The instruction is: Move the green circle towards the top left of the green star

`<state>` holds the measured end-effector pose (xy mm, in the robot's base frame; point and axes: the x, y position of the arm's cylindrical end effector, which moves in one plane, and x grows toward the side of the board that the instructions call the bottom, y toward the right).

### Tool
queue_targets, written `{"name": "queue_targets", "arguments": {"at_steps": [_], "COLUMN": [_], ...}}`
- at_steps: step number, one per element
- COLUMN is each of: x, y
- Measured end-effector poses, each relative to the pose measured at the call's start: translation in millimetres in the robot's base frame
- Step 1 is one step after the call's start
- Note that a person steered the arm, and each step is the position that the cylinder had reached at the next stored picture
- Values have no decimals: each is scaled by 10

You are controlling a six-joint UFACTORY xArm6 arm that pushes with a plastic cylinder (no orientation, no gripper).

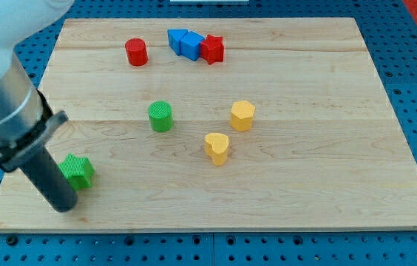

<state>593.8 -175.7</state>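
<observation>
My tip (63, 207) rests on the tabletop (304, 177) in the lower left of the frame, close to the board's bottom-left corner. There is no hand on this arm, only the straight dark rod, so nothing opens, closes or grips.

Just beside the tip, to its upper right, lies the green star (77, 171); the rod's dark shaft overlaps the star's left edge in the view, and I cannot tell whether they touch.

The green circle (160, 116) stands well apart from the tip, up and to the right, near the middle of the board. It sits to the upper right of the green star, with bare wood between the two.

Further right, two yellow blocks lie near each other: a yellow heart (217, 148) at lower centre, and a yellow hexagon-like block (242, 115) above and to its right, roughly level with the green circle.

Along the top of the frame, a red cylinder (136, 52) stands alone at upper left of centre. To its right, a blue triangle-like block (177, 38), a blue cube (192, 45) and a red star (211, 49) form a tight cluster, touching one another.
</observation>
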Motion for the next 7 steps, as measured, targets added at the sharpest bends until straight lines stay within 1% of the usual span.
{"name": "queue_targets", "arguments": {"at_steps": [1,4,5,6,7], "x": [24,-460,-527,-825,-1175], "y": [566,23,-88,696,1025]}}
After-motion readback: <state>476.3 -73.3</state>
